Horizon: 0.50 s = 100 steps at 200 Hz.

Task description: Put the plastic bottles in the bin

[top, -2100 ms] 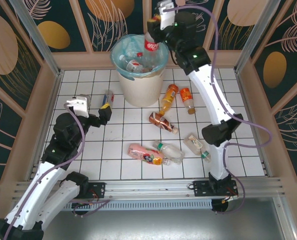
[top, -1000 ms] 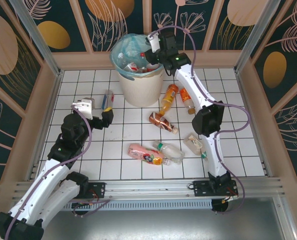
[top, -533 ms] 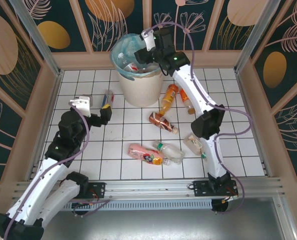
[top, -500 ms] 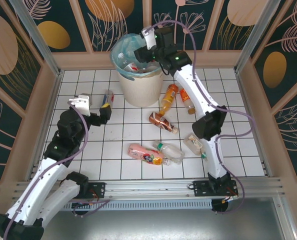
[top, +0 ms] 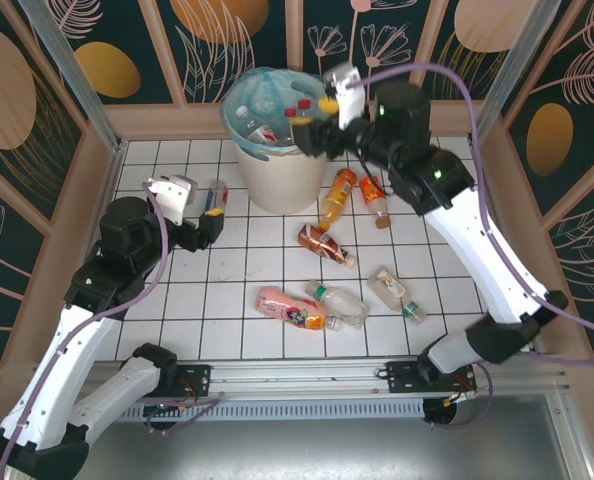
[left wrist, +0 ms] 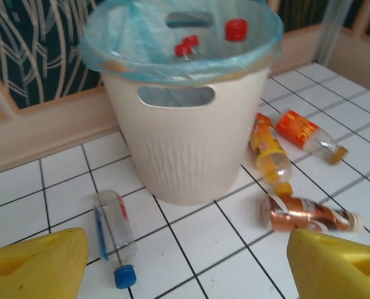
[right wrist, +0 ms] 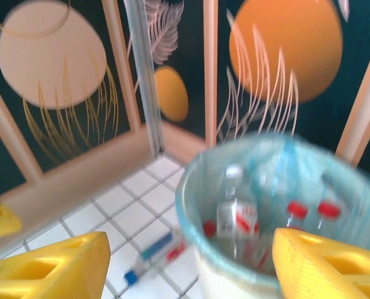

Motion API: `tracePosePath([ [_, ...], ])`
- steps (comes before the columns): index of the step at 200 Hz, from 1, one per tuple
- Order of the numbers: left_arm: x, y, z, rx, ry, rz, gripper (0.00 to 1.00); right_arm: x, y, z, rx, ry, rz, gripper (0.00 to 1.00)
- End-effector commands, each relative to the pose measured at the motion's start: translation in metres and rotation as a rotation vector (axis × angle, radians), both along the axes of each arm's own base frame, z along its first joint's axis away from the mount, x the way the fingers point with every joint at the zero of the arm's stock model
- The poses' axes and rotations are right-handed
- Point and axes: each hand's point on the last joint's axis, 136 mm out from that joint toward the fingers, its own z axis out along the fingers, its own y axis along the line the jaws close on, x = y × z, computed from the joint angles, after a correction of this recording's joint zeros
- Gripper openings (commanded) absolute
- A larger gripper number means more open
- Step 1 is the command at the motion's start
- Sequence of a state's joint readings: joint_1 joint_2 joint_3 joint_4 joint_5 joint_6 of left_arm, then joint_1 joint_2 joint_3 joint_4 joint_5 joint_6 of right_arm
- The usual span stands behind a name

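Right gripper (top: 315, 128) pulled back from inside round off-white teal-lined plastic bin (top: 277, 185) to its rim, jaws apart, empty; left gripper (top: 210, 226) beside bin, likewise.

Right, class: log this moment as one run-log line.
left gripper: open, empty, facing blue-capped bottle | right gripper: open, empty, near bin rim | bin: red-capped bottles inside | floor: orange bottle, others left

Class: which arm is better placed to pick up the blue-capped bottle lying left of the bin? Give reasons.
Left. The left hand, open, faces the blue-capped bottle from close by, on that side of the bin. The right hand, also open, is up by the bin's rim, farther away.
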<state>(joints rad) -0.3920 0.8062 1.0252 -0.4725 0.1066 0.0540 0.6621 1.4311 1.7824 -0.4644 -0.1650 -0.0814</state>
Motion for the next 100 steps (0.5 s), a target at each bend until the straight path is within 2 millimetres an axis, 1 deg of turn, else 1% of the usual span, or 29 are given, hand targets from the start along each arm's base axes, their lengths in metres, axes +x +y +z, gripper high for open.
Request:
tracePosePath([
  [1, -0.020, -0.019, -0.007, 0.059, 0.005, -0.161, 0.82, -0.014, -0.014, -0.046, -0.007, 0.090, -0.022, 0.68],
  [20, -0.029, -0.032, -0.014, 0.091, -0.014, -0.232, 0.81, -0.034, -0.029, -0.085, -0.018, 0.180, -0.032, 0.67],
  [32, -0.036, -0.043, -0.021, 0.121, -0.027, -0.294, 0.81, -0.039, -0.041, -0.112, -0.025, 0.264, -0.091, 0.66],
  [41, -0.041, -0.051, -0.021, 0.142, -0.049, -0.336, 0.82, -0.043, -0.051, -0.133, -0.025, 0.331, -0.136, 0.63],
  [42, -0.041, -0.052, -0.027, 0.149, -0.040, -0.340, 0.82, -0.044, -0.052, -0.135, -0.025, 0.338, -0.140, 0.63],
  [44, -0.042, -0.054, -0.032, 0.158, -0.033, -0.350, 0.82, -0.045, -0.054, -0.139, -0.025, 0.352, -0.148, 0.62],
  [66, -0.040, -0.068, -0.049, 0.218, -0.017, -0.398, 0.81, -0.059, -0.071, -0.186, -0.007, 0.522, -0.216, 0.58],
  [67, -0.040, -0.069, -0.049, 0.221, -0.019, -0.399, 0.80, -0.060, -0.072, -0.184, 0.001, 0.524, -0.218, 0.57],
  [79, -0.041, -0.079, -0.058, 0.267, -0.018, -0.443, 0.80, -0.071, -0.078, -0.205, 0.029, 0.617, -0.227, 0.55],
  [90, -0.047, -0.091, -0.068, 0.318, -0.027, -0.501, 0.81, -0.081, -0.082, -0.220, 0.052, 0.680, -0.240, 0.54],
  [100, -0.053, -0.100, -0.080, 0.369, -0.032, -0.552, 0.83, -0.093, -0.082, -0.231, 0.065, 0.721, -0.214, 0.53],
])
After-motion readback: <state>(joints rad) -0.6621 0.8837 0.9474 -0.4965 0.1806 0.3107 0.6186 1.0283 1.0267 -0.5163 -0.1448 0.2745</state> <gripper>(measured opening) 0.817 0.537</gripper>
